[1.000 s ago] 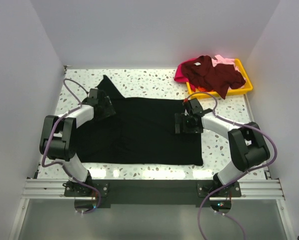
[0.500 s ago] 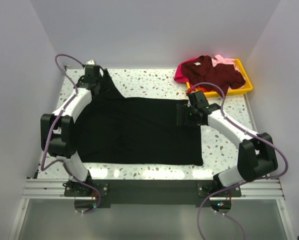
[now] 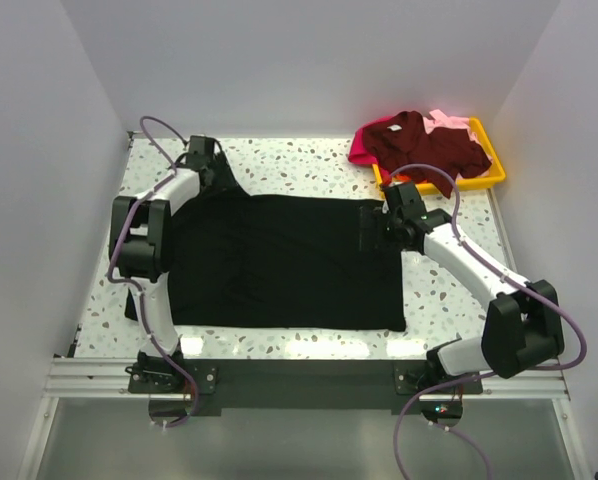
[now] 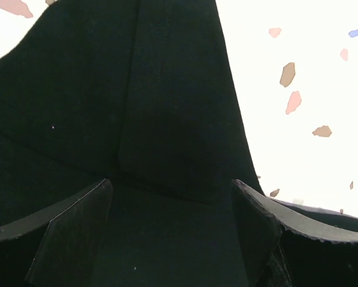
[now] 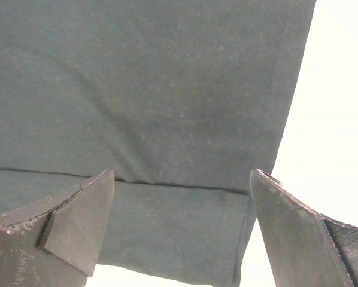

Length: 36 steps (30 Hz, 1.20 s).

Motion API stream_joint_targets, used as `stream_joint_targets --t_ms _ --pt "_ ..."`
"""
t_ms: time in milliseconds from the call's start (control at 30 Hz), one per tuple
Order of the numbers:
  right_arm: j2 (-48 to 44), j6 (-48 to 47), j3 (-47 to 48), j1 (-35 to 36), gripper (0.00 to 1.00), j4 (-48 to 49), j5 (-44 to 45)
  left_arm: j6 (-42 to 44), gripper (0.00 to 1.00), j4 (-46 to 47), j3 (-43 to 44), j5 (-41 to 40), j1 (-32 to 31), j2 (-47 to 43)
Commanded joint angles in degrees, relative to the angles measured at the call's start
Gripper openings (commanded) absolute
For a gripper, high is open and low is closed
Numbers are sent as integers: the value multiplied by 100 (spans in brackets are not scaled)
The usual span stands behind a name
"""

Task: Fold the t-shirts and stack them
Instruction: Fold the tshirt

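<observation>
The large black cloth t-shirt (image 3: 279,260) lies spread flat on the speckled white table (image 3: 309,160). The left gripper (image 4: 170,186) hovers low over its far left sleeve, jaws apart and empty. The right gripper (image 5: 182,174) is over its right edge, wide open, holding nothing. Beyond its far right corner, the dark maroon t-shirt (image 3: 424,145), the magenta t-shirt (image 3: 361,152) and the pale pink t-shirt (image 3: 447,122) lie heaped in a yellow plastic tray (image 3: 494,172).

The white speckled table (image 3: 309,160) carries two items directly. A large black t-shirt (image 3: 279,260) lies spread flat across the centre, one sleeve extending toward the far left corner. A yellow tray (image 3: 476,184) sits at the far right corner.
</observation>
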Motion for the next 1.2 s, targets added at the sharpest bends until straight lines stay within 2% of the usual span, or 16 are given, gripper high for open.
stream_joint_targets --t_ms 0,233,500,800,1100,1167 --pt "-165 -72 -122 -82 99 -38 102 3 84 169 346 -150 50 68" --pt "-253 -63 -421 -153 99 15 40 -24 74 99 364 -291 42 235" --pt "-350 -72 -561 -214 99 6 58 -50 69 29 390 -396 50 349" --pt "-438 -55 -693 -311 99 6 84 -33 41 29 373 -405 94 394" --pt "-306 120 -737 -539 98 321 -3 -41 1 20 285 -282 103 332" --pt "-227 165 -694 -723 99 497 -21 -85 0 37 206 -221 103 227"
